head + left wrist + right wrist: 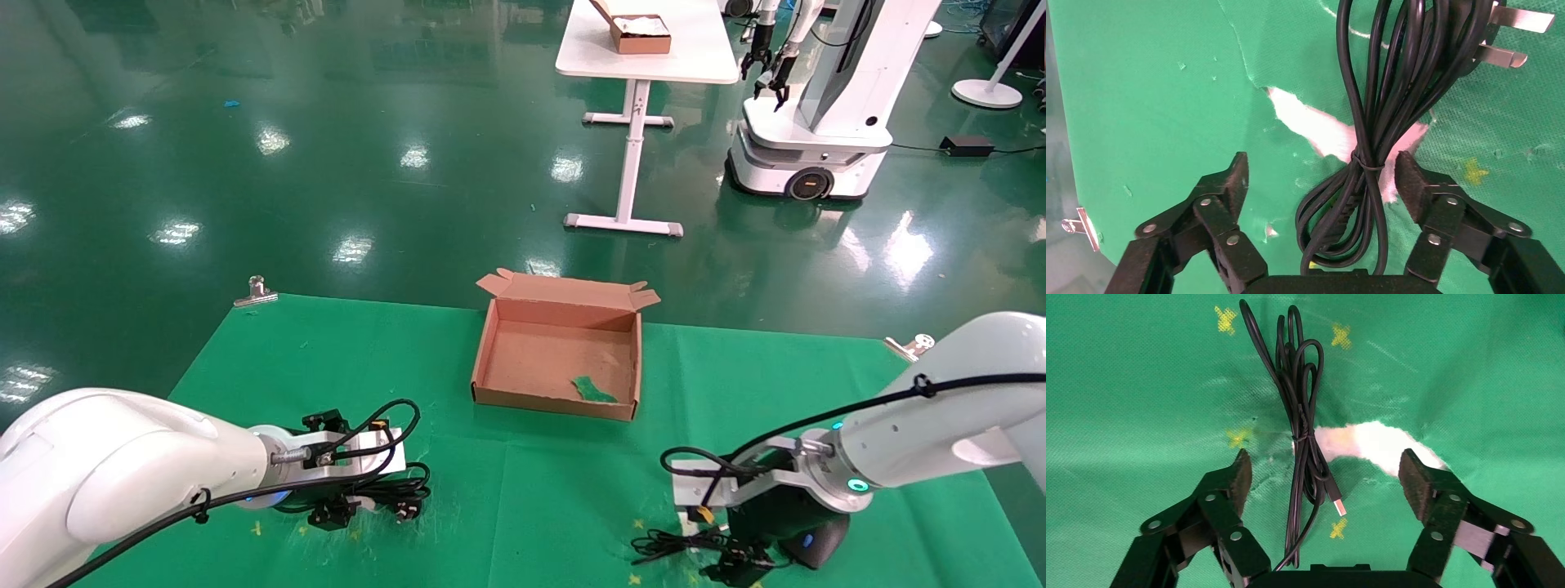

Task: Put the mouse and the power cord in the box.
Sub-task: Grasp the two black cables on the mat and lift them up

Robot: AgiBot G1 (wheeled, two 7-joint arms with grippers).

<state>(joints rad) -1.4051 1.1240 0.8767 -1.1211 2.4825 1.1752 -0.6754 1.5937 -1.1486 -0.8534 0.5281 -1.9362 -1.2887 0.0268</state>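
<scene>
Mouse [817,543], black, lies on the green cloth [531,490] at the near right, its thin bundled cable [1300,435] stretched between the spread fingers of the right gripper [1324,478], which grasps nothing. Power cord [1379,122], tied in loops, lies at the near left between the equally spread fingers of the left gripper [1321,177], its plug [1499,37] beyond the fingertips. Cardboard box [490,343] stands open mid-cloth, well apart from both, holding only a green scrap [594,389].

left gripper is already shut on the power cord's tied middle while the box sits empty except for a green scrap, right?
Not quite: the left gripper is open, its fingers either side of the power cord without touching it, as the left wrist view shows. The box holds only the green scrap.
</scene>
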